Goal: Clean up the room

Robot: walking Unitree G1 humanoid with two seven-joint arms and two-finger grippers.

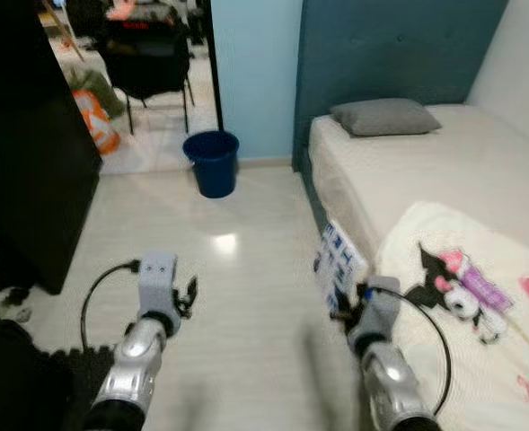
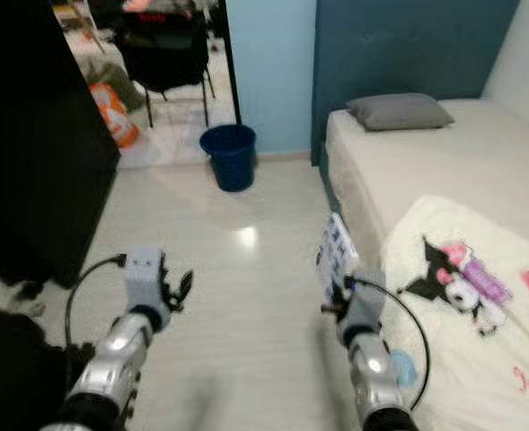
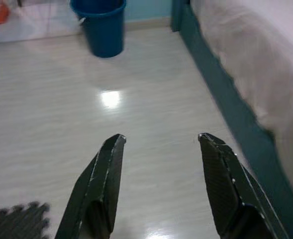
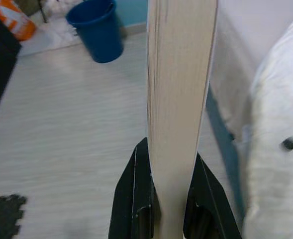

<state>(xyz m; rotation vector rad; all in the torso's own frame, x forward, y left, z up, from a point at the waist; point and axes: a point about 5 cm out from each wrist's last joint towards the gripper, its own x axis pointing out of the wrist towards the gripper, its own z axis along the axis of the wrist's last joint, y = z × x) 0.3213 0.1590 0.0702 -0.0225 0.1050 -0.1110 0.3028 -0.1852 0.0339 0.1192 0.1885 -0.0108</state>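
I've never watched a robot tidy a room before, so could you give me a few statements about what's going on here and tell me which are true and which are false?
1. The right gripper is shut on a flat booklet. True.
2. The left gripper is also holding something. False: its fingers stand apart with only bare floor between them.
3. A blue bucket stands on the floor ahead, near the light blue wall. True.
4. A grey pillow lies on the floor by the bucket. False: it lies at the head of the bed.
5. A pale blanket with a cartoon print lies on the bed to the robot's right. True.
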